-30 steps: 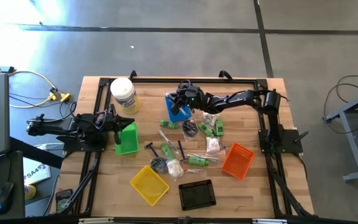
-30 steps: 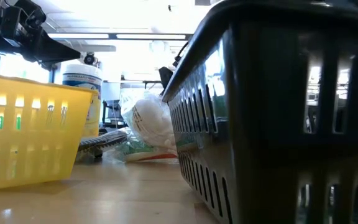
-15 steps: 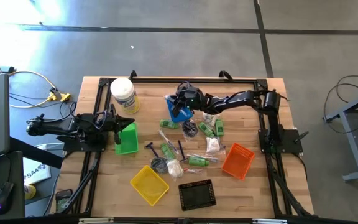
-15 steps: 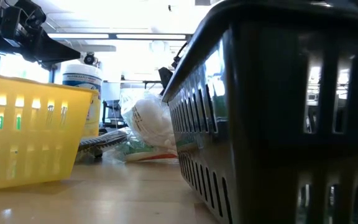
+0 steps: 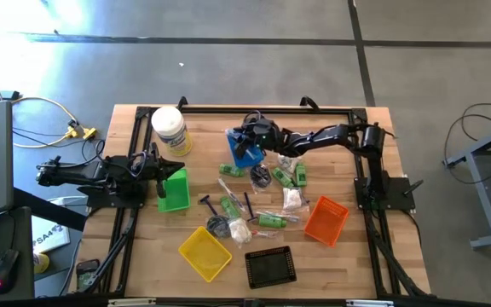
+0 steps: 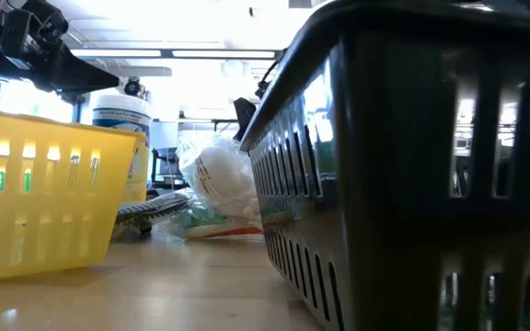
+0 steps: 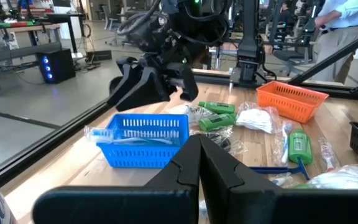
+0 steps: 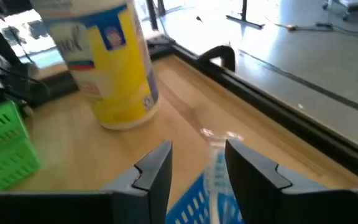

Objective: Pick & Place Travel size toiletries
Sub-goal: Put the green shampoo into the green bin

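Note:
Small green bottles (image 5: 288, 176), white sachets (image 5: 291, 199), wrapped toothbrushes and a black T-shaped piece (image 5: 205, 202) lie scattered on the table's middle. My right gripper (image 5: 244, 136) hovers open over the blue tray (image 5: 245, 155). In its wrist view the gripper (image 8: 197, 168) has a wrapped toothbrush (image 8: 217, 163) below the gap between its fingers. From the left wrist view that toothbrush (image 7: 114, 134) lies in the blue tray (image 7: 145, 142), one end over the rim, under the right gripper (image 7: 148, 87). My left gripper (image 5: 160, 169) waits shut (image 7: 199, 163) beside the green tray (image 5: 175, 189).
The white tub with yellow label (image 5: 170, 130) stands at the far left. The orange tray (image 5: 326, 220), yellow tray (image 5: 205, 252) and black tray (image 5: 270, 267) sit toward the near edge. In the low view the yellow tray (image 6: 44, 184) and black tray (image 6: 412, 165) fill the foreground. People stand beyond the table (image 7: 334, 18).

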`<state>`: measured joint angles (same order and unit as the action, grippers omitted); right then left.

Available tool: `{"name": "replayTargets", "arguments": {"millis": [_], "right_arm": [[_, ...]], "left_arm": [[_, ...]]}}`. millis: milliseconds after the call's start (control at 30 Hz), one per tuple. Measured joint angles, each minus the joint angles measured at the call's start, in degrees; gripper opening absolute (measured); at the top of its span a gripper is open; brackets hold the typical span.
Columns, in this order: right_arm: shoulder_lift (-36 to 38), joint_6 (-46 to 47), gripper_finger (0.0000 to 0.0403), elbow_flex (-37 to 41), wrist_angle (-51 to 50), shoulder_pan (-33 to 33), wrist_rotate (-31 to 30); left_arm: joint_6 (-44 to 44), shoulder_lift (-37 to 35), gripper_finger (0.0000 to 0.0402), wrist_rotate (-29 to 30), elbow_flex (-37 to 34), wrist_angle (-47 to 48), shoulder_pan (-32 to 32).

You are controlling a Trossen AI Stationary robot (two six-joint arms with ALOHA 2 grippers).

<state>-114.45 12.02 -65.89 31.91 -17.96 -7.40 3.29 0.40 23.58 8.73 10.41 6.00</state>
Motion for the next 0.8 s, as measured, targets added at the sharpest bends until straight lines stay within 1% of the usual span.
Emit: {"name": "replayTargets", "arguments": {"millis": [133, 200, 300, 367, 467, 567, 633, 700, 800], "right_arm": [[2.6, -1.4, 0.0133, 0.0, 1.9, 1.3, 2.8], [4.2, -4.2, 0.0124, 0.0, 3.3, 3.1, 3.5], [7.9, -9.4, 0.0100, 0.0, 3.8, 6.5, 6.2], [10.6, -11.3, 0.0079, 0.0, 5.6, 8.6, 9.9], [13.6, -11.7, 0.0045, 0.3, 10.1, 10.6, 18.0], [16.6, -10.8, 0.0012, 0.3, 10.8, 11.6, 22.8], [18.4, -10.8, 0.0007, 0.3, 9.8, 12.6, 22.2], [20.9, -11.2, 0.0005, 0.3, 6.2, 13.5, 20.2], [25.2, -14.7, 0.0003, 0.3, -0.4, 16.1, 15.9]], "left_arm": [[0.0, 0.0, 0.0000, 0.0, 0.0, 0.3, 0.0], [0.0, 0.0, 0.0000, 0.0, 0.0, 0.5, 0.0], [0.0, 0.0, 0.0000, 0.0, 0.0, 0.5, 0.0], [0.0, 0.0, 0.0000, 0.0, 0.0, 0.5, 0.0], [0.1, 0.0, 0.0000, 0.0, 0.0, 0.5, 0.0], [0.5, 0.0, 0.0000, 0.0, 0.0, 0.8, 0.0], [0.5, 0.0, 0.0000, 0.0, 0.0, 1.5, 0.0], [0.5, 0.0, 0.0000, 0.0, 0.0, 2.0, 0.0], [0.5, 0.0, 0.0000, 0.0, 0.0, 2.7, 0.0]]}}
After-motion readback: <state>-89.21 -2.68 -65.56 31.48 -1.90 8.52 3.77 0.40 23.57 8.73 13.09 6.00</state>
